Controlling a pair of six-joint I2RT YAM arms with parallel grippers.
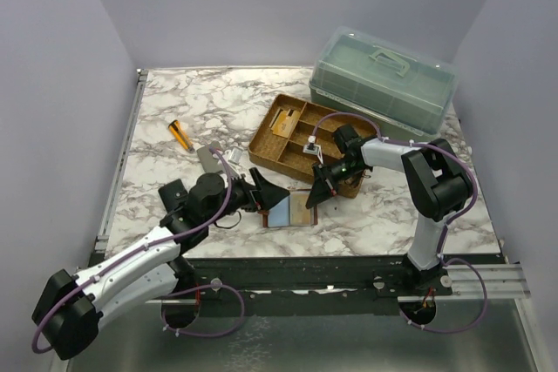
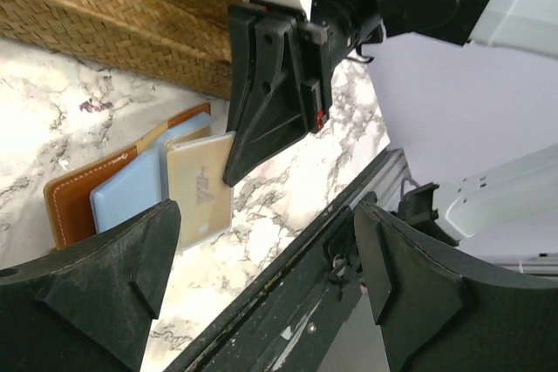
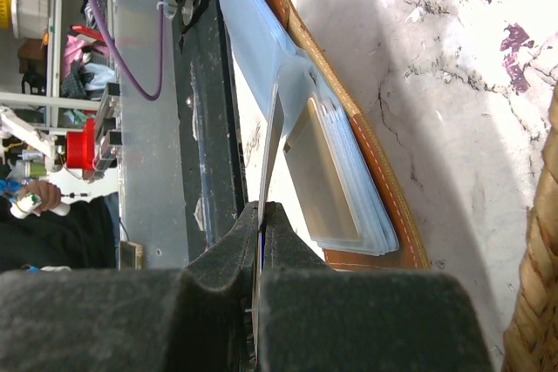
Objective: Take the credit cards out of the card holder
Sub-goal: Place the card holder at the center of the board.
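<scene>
Near the front edge of the table [image 1: 209, 102], the left gripper [image 1: 270, 192] is hovering with its jaws spread wide and nothing between them, just left of the wallet [image 1: 292, 212]. The wallet is lying open and flat, its blue and tan faces up. At its right side the right gripper [image 1: 312, 200] is pinching the edge of a thin plastic sleeve. A woven tray [image 1: 261, 147] is sitting behind them, with a green box [image 1: 384, 76] beyond it.

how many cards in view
2 sure: orange card in the woven tray, tan card in the card holder; right gripper pinches a thin plastic sleeve; others may be hidden.
</scene>
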